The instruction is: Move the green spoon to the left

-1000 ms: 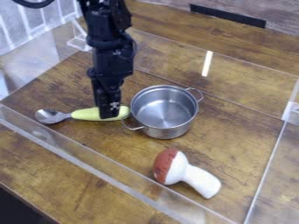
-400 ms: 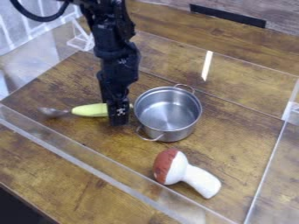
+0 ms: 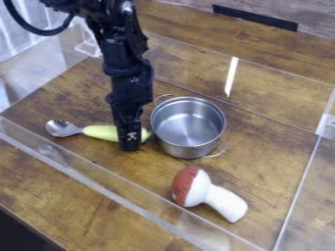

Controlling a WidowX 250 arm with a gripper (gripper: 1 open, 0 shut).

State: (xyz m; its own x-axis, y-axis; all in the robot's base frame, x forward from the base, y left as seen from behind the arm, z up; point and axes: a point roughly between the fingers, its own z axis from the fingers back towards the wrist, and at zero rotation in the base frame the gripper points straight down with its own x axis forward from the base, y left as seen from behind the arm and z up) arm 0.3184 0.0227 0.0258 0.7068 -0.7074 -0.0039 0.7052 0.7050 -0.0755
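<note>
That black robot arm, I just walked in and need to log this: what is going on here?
A single black robot arm has its gripper pointing straight down over the handle end of the small green spoon with a shiny metal bowl, between its bowl and the steel pot. Whether it grips the spoon yet cannot be told. A brown-capped toy mushroom lies nearer the camera on the wooden table.

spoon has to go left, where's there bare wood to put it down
Bare wood lies left of the green spoon, out to the clear wall at the table's left edge, and in front of it toward the near clear wall. Behind the pot is bare too. It is crowded where the hand stands between spoon and pot; the mushroom takes the front right.
</note>
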